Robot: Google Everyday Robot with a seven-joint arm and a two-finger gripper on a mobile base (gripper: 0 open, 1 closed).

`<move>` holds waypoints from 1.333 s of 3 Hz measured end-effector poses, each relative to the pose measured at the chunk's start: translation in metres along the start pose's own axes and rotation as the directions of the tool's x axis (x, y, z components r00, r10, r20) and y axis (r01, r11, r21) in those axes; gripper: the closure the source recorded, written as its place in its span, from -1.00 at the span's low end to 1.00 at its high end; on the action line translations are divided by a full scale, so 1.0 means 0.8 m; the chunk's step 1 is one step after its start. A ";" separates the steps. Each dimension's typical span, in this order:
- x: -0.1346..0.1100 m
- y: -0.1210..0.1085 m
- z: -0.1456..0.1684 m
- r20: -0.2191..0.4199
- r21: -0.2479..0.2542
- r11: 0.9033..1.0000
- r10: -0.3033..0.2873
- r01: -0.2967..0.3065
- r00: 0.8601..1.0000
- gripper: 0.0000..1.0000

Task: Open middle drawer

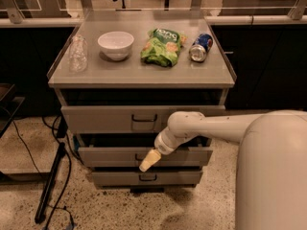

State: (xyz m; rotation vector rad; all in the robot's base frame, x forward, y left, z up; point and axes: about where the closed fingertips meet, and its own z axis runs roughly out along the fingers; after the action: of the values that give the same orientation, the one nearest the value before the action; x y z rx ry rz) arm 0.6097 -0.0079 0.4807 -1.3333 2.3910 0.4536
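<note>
Your claw (149, 160) hangs right in front of the middle drawer (108, 155), at the centre of its low grey front and over the spot where its small dark handle sits, so the handle is mostly covered. You cannot tell from here whether the claw is open or closed, nor whether it has hold of the handle. Your arm (211, 128) reaches the middle drawer from its right side, slanting down across its front. A dark gap shows between the top edge of the middle drawer and the taller-fronted drawer (100, 119) directly above it. Directly below the middle drawer is the lowest drawer (115, 178), its front flush and its handle in plain sight. Higher above the middle drawer, the bench (144, 74) carries a clear bottle (77, 53), a white bowl (115, 44), a green snack bag (162, 47) and a can (201, 47) lying on its side, in that order from left to right.
</note>
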 end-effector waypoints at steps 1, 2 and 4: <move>0.019 0.012 0.033 -0.024 -0.038 0.999 0.013 -0.013 1.000 -1.00; 0.029 0.015 0.048 -0.035 -0.053 0.998 0.020 -0.022 0.999 -1.00; 0.045 0.033 0.047 -0.046 -0.084 0.996 0.034 -0.038 0.998 -1.00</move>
State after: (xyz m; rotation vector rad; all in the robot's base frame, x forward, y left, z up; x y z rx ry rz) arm 0.5752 -0.0046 0.4338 -1.3515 2.4601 0.5464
